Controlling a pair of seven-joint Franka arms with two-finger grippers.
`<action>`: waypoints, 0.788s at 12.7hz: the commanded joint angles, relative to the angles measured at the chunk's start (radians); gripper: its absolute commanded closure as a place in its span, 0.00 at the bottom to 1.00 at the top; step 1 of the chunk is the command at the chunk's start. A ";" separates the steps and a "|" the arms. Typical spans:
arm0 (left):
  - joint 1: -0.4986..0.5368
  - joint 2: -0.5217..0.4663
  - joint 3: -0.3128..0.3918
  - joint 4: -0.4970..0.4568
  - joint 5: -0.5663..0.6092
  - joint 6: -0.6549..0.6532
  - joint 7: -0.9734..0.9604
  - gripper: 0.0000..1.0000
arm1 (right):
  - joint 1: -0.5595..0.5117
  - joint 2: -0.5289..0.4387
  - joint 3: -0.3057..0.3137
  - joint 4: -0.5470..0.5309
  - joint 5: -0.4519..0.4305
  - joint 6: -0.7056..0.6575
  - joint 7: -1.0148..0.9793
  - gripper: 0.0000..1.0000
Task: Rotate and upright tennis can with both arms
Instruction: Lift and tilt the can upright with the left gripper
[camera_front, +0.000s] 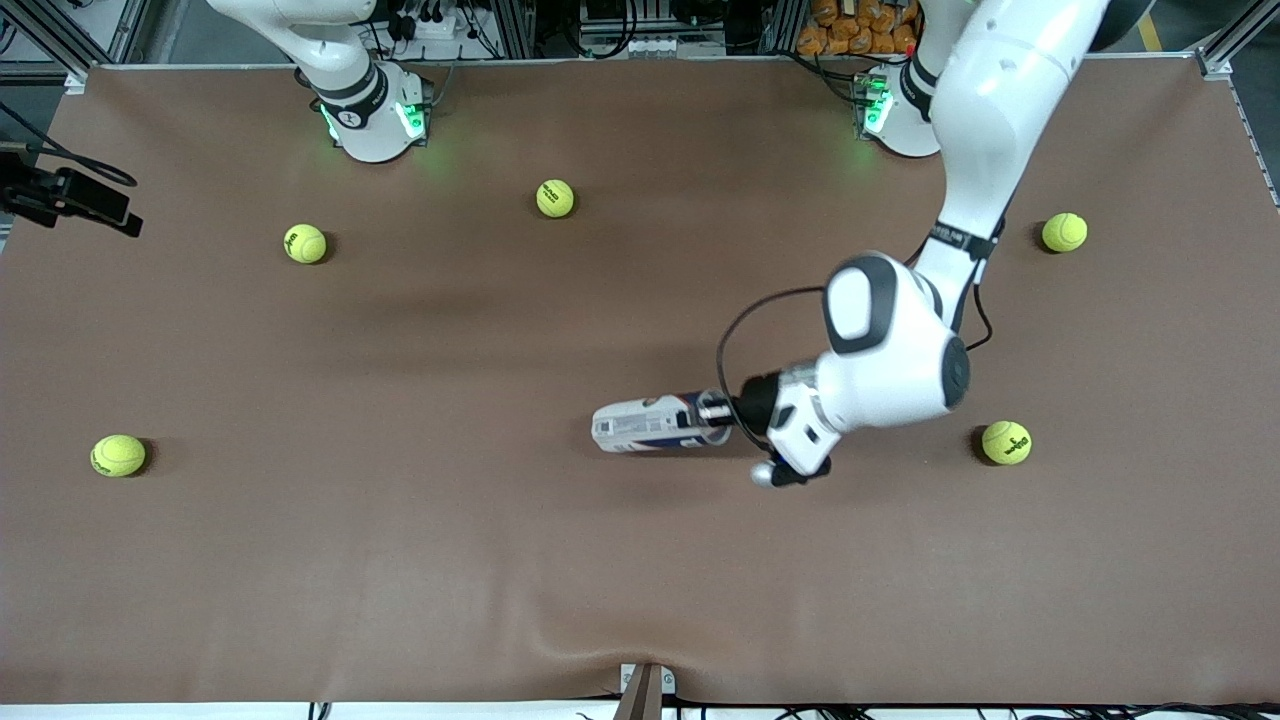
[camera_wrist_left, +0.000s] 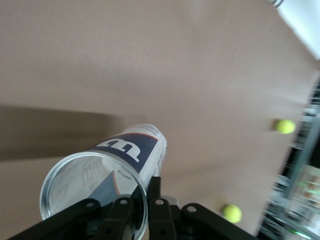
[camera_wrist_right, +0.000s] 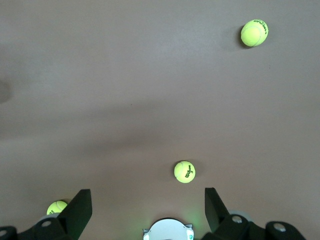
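Both arms matter here, but only the left gripper (camera_front: 722, 412) works now, its fingers (camera_wrist_left: 154, 192) clamped on the rim of the can (camera_front: 655, 424), one inside the open mouth, one outside. To do this well, it should swing slowly, pivoting on the closed end. The clear, navy-and-white labelled can is held at a tilt mid-worktop (camera_front: 400, 560). The right gripper (camera_wrist_right: 147, 210) waits high near its base, fingers apart.
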 joint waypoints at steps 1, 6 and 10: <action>-0.074 -0.064 0.010 -0.027 0.256 0.004 -0.193 1.00 | -0.009 0.005 0.015 0.031 -0.006 0.013 0.008 0.00; -0.194 -0.101 0.010 0.008 0.658 -0.208 -0.394 1.00 | 0.006 0.007 0.016 0.031 -0.002 0.022 0.008 0.00; -0.271 -0.077 0.017 0.010 0.775 -0.265 -0.434 1.00 | 0.018 0.016 0.016 0.031 -0.004 0.022 0.008 0.00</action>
